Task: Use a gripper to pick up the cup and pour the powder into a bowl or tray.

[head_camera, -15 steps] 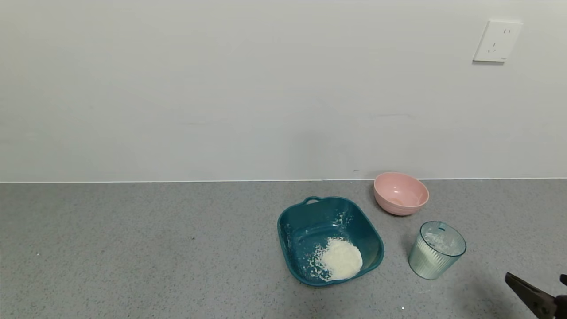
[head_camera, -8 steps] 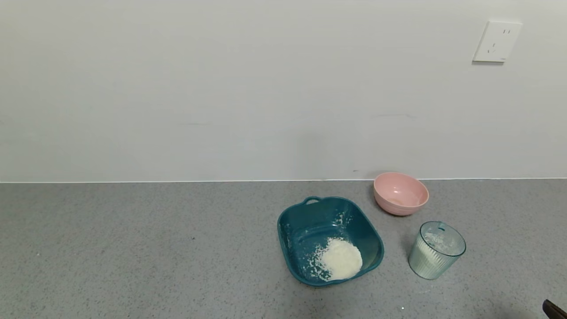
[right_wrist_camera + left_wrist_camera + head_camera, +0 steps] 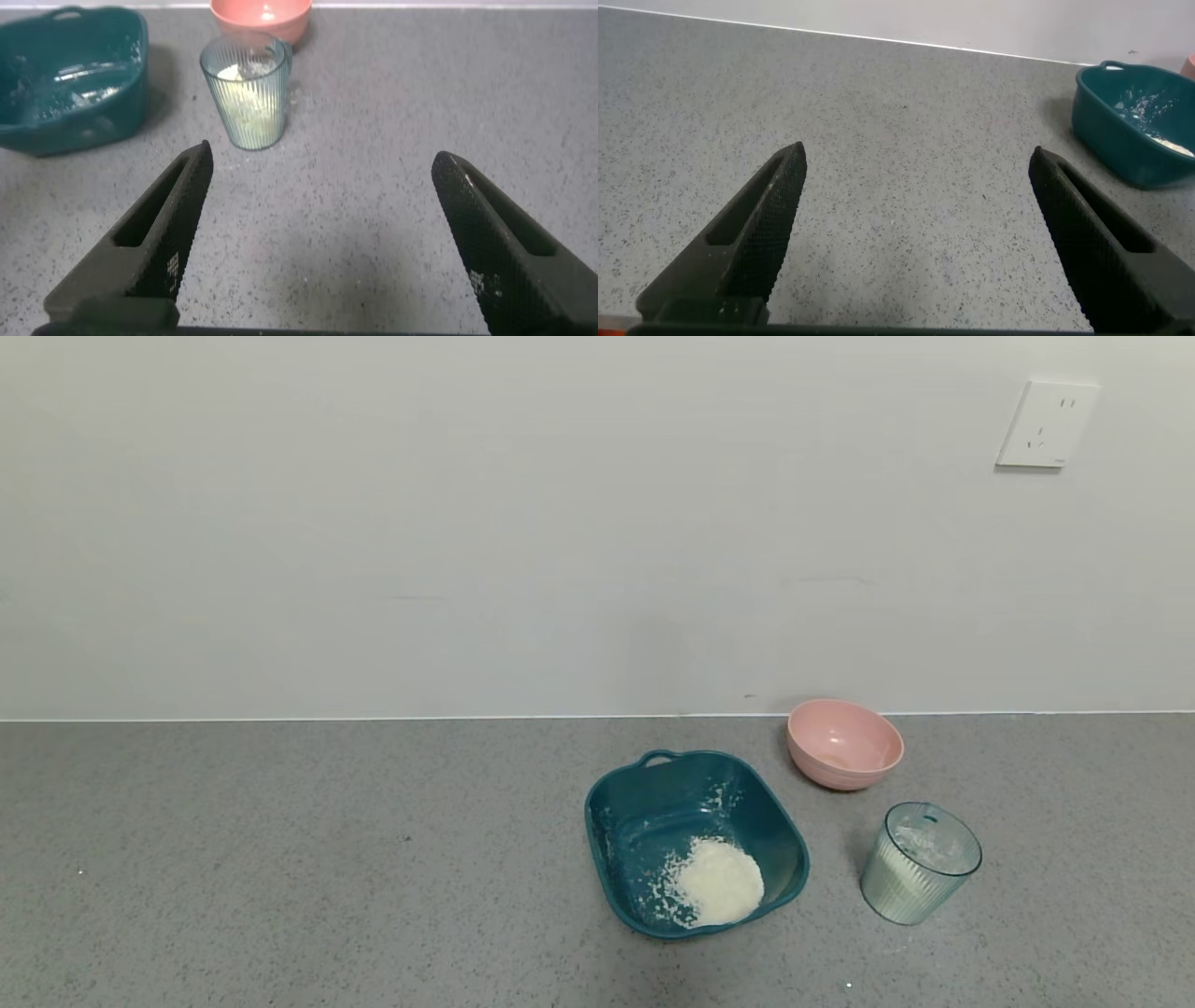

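Observation:
The ribbed pale blue-green cup (image 3: 920, 863) stands upright on the grey counter, right of the teal basin (image 3: 616, 803), with white residue inside. A heap of white powder (image 3: 717, 892) lies in the basin's near corner. Neither gripper shows in the head view. In the right wrist view my right gripper (image 3: 320, 163) is open and empty, drawn back from the cup (image 3: 246, 91), with the basin (image 3: 37, 131) beside the cup. In the left wrist view my left gripper (image 3: 917, 163) is open and empty over bare counter, the basin (image 3: 1102, 121) far off.
A round pink bowl (image 3: 844, 744) sits behind the cup near the wall; it also shows in the right wrist view (image 3: 261, 16). A wall socket (image 3: 1047, 424) is at the upper right. The wall runs along the counter's back edge.
My right gripper's fingers, seen at the lower right corner of the head view a second ago, have withdrawn out of that view. The cup, basin and powder have not moved.

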